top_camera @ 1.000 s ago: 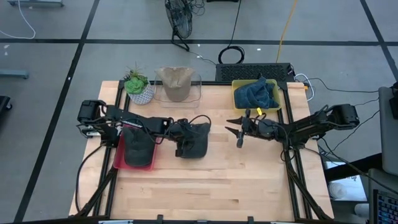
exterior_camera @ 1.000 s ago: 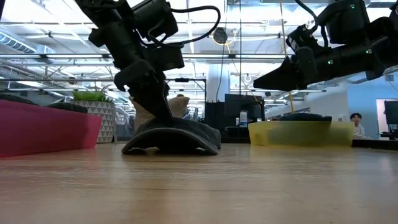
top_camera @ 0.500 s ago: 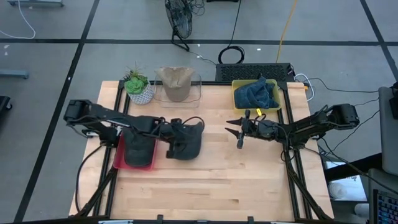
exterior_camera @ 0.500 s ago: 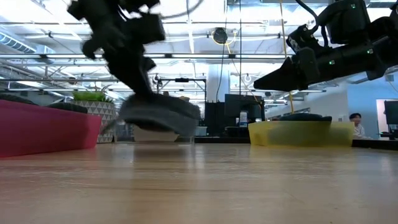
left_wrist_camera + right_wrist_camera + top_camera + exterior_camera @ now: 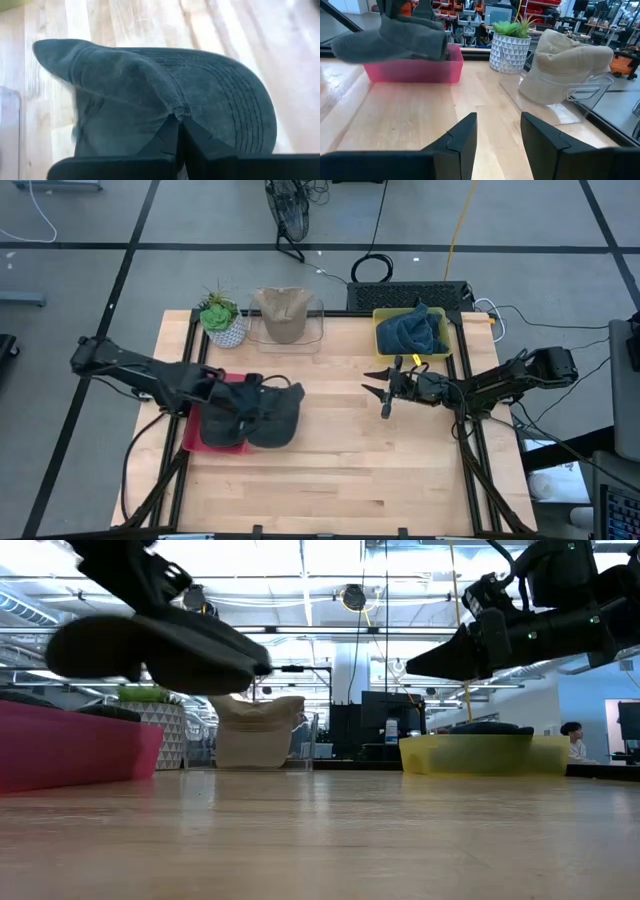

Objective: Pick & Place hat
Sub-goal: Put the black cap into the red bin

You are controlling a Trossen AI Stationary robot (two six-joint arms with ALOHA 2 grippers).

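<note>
My left gripper (image 5: 243, 392) is shut on a dark grey hat (image 5: 275, 418), which hangs in the air (image 5: 150, 650) over the right rim of the red tray (image 5: 190, 442). A second dark hat (image 5: 218, 428) lies inside that tray. In the left wrist view the held hat's stitched brim (image 5: 240, 100) points away from the fingers. My right gripper (image 5: 385, 395) waits open at mid-right above the table, pointing level toward the left, with nothing between its fingers (image 5: 495, 135). My left gripper pinches a raised fold of the hat's crown cloth (image 5: 172, 107) between its two shut fingers. The fingers come slanting down from the table's left side. The hat is lifted clear of the table and hangs below the fingers, roughly level, with its brim away from the gripper.
A beige hat (image 5: 282, 312) sits in a clear container at the far edge, beside a potted plant (image 5: 222, 318). A yellow bin (image 5: 382, 340) holding blue cloth (image 5: 415, 330) stands far right. Bare wood (image 5: 340, 470) lies in the middle and near part.
My left gripper has risen and drawn back toward the table's left edge, staying shut on the dark hat. The hat, which lay on the table at the centre, is now lifted clear and has travelled left to the red tray's right rim.
</note>
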